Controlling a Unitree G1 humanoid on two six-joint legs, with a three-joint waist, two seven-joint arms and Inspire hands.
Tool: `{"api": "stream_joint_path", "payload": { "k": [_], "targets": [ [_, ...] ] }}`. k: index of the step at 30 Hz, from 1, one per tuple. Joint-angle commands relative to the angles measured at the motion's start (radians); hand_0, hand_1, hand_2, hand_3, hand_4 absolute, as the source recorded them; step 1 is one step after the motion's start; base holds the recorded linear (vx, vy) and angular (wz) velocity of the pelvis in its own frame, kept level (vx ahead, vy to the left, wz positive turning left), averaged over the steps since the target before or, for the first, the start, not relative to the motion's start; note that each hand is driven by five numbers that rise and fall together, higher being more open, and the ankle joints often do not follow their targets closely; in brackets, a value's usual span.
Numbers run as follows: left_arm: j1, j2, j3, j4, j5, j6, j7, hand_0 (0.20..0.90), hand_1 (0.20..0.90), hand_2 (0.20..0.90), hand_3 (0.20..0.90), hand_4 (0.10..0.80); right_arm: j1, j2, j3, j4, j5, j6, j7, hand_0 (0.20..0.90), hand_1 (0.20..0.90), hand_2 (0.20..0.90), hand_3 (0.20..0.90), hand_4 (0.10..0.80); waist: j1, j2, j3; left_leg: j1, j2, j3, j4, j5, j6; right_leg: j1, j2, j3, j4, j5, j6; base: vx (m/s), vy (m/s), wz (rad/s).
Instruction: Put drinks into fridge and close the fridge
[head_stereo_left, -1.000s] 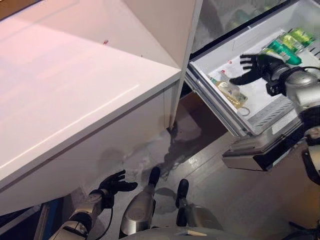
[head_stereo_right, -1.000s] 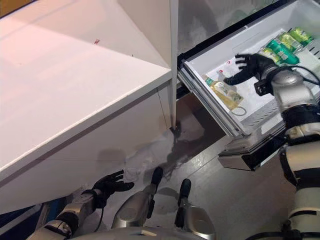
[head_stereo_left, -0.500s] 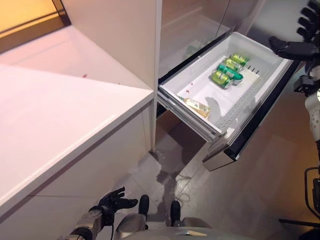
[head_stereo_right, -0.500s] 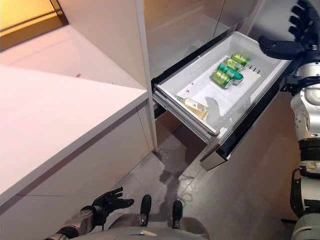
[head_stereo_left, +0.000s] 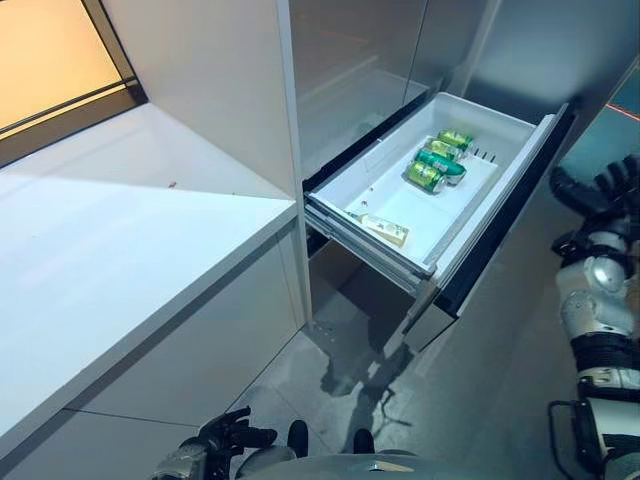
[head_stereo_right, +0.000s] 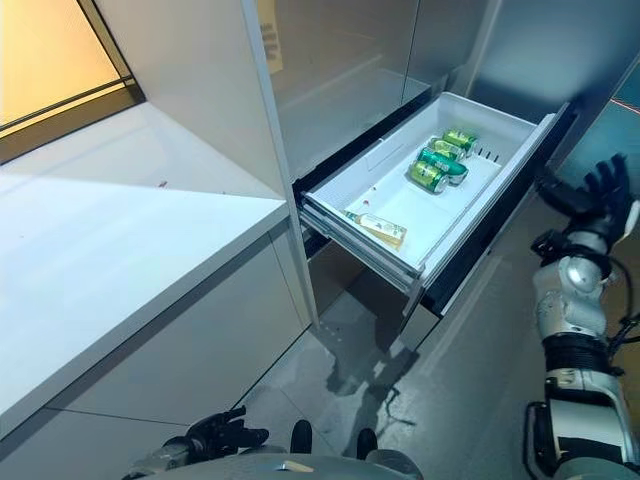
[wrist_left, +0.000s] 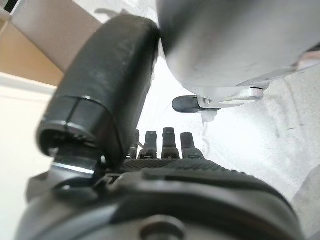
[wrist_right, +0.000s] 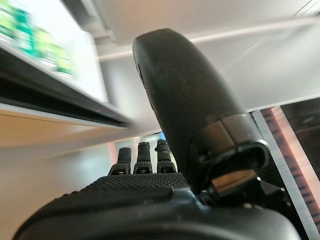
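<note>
Drinks: green cans (head_stereo_left: 435, 168) lie on their sides in a tight cluster on the fridge drawer's floor, toward its back end; a clear bottle (head_stereo_left: 380, 229) with pale liquid and a light label lies flat near the drawer's front left corner, well apart from the cans.
Fridge drawer: the white fridge drawer (head_stereo_left: 515, 124) stands pulled fully out from the grey fridge front (head_stereo_left: 350, 60), its dark front panel (head_stereo_left: 505, 220) on the side away from the counter.
Drawer room: bare white floor lies between the bottle and the cans, and more along the drawer's right side.
Edges: the drawer's near rim juts over the grey floor (head_stereo_left: 330, 360); the white counter (head_stereo_left: 120, 260) ends at a sharp corner just beside the drawer's left end.
Right robot hand: the right robot hand (head_stereo_right: 590, 200) is held up beside the drawer's dark front panel, apart from it, fingers spread and straight, holding nothing.
Left robot hand: the left robot hand (head_stereo_left: 232, 436) hangs low below the counter's edge, well apart from the drawer, fingers loosely spread and empty.
</note>
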Motion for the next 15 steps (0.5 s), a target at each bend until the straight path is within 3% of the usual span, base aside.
{"api": "stream_joint_path", "payload": {
  "k": [1,7,15],
  "targets": [
    [-0.036,0.025,-0.065,-0.014,0.01,-0.011,0.019,0.9,0.9,0.9,0.9,0.8,-0.142,-0.056,0.005,-0.081,0.031,-0.162,-0.016,0.9,0.9,0.9,0.9,0.8,0.054,-0.044,0.072,-0.124,-0.069,-0.01,0.288,-0.22,0.066,-0.135,-0.066,0.047,0.218,-0.031,0.044,-0.292,-0.115,0.01],
    [-0.114,0.017,-0.077,-0.05,-0.052,-0.016,0.06,0.9,0.9,0.9,0.9,0.8,-0.231,-0.025,0.025,-0.027,0.09,-0.202,-0.057,0.9,0.9,0.9,0.9,0.8,0.064,-0.035,0.168,-0.272,-0.076,-0.027,0.418,-0.243,0.075,-0.259,-0.058,0.032,0.325,-0.051,0.03,-0.218,-0.069,0.08],
    [-0.162,0.012,-0.067,-0.066,-0.097,-0.031,0.102,0.9,0.9,0.9,0.9,0.8,-0.312,0.009,0.092,-0.001,0.176,-0.161,0.056,0.9,0.9,0.9,0.9,0.8,0.079,-0.007,0.237,-0.431,-0.097,-0.038,0.538,-0.254,0.081,-0.422,-0.047,0.015,0.48,-0.091,0.003,-0.119,0.002,0.02]
  ]
}}
